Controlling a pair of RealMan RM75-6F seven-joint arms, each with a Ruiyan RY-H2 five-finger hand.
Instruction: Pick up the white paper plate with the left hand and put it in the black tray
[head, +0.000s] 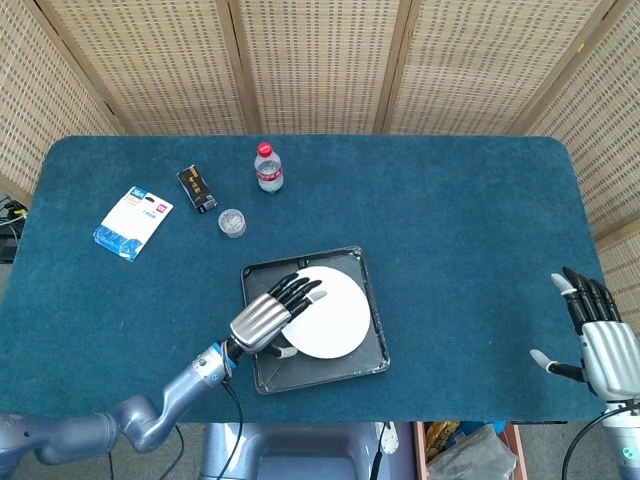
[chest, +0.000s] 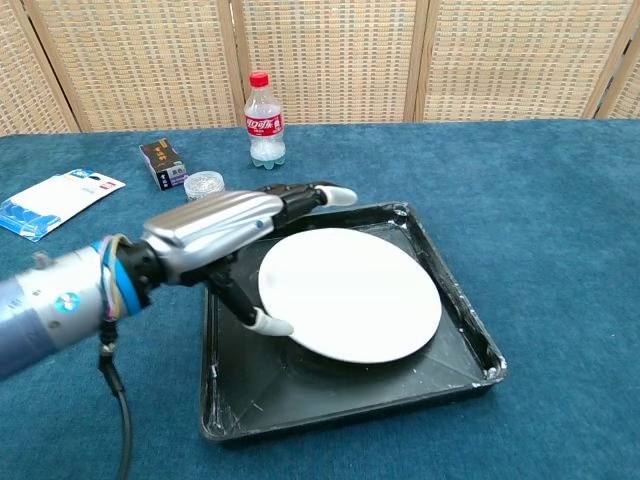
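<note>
The white paper plate (head: 325, 322) (chest: 350, 295) lies nearly flat inside the black tray (head: 300, 372) (chest: 300, 390), at the table's front centre. My left hand (head: 265, 320) (chest: 215, 235) is at the plate's left rim. Its fingers are stretched out and spread along the far-left edge, and its thumb lies by the near-left edge. No finger plainly clamps the plate. My right hand (head: 600, 335) hangs at the table's front right corner with fingers spread and nothing in it. It shows only in the head view.
A small drink bottle (head: 268, 168) (chest: 264, 120), a black box (head: 197, 188) (chest: 162, 163) and a small clear jar (head: 232, 222) (chest: 204, 184) stand behind the tray. A blue and white packet (head: 133, 222) (chest: 55, 200) lies far left. Woven screens back the table.
</note>
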